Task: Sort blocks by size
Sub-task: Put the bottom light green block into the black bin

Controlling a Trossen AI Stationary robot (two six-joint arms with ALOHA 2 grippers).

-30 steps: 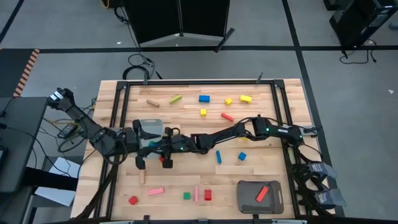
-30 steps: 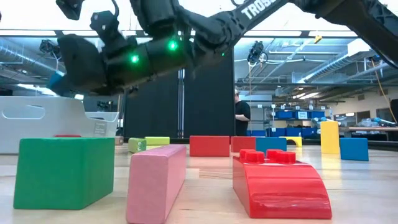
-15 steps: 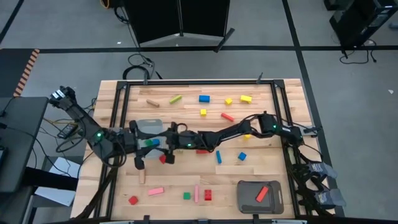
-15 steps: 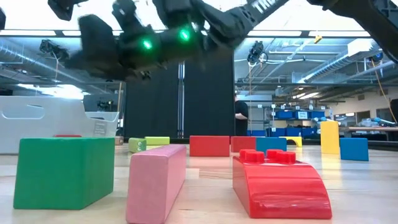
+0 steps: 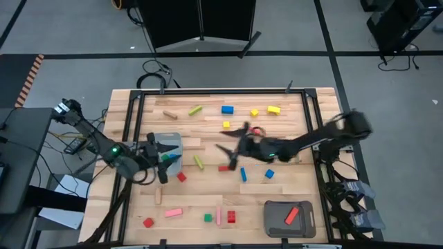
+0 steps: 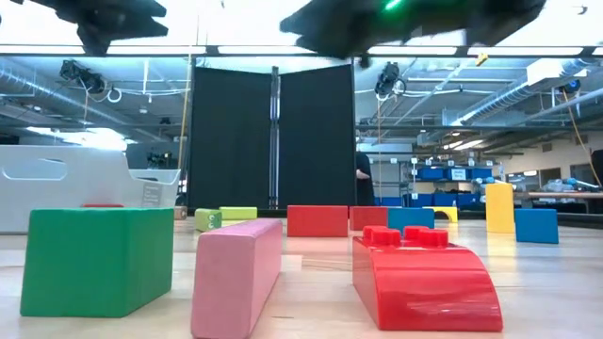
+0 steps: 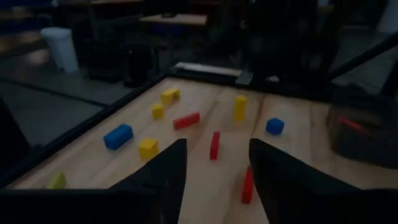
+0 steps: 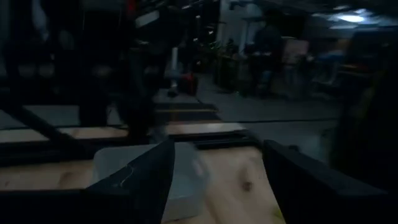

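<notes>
**Kid:** Where is your left end effector?

**Me:** Picture the bench (image 5: 297,187) as a clock seen from above, with twelve at the far edge. My left end effector (image 7: 217,144) hangs at about nine o'clock, over the left grey tray (image 5: 169,136). Its fingers (image 7: 168,177) are spread apart and there is nothing between them.

**Kid:** And the right one?

**Me:** My right end effector (image 8: 217,144) is up in the air near the middle of the clock. It is let go too, with its fingers wide and nothing in them.

**Kid:** Where are the blocks?

**Me:** All over the bench. Toward twelve lie a wood bar (image 5: 170,115), a yellow-green bar (image 5: 195,110), a blue block (image 5: 227,109) and some yellow blocks (image 5: 274,109). Near the middle are another yellow-green bar (image 5: 198,161), a red cube (image 5: 181,177), a blue bar (image 5: 243,174) and a blue cube (image 5: 269,173). Toward six are a pink bar (image 5: 173,213), a green cube (image 5: 208,218) and a knobby red block (image 5: 231,217).

**Kid:** Is any block in a tray?

**Me:** Yes. One red bar (image 5: 291,215) lies in the right grey tray (image 5: 270,207), at about five o'clock.
</notes>
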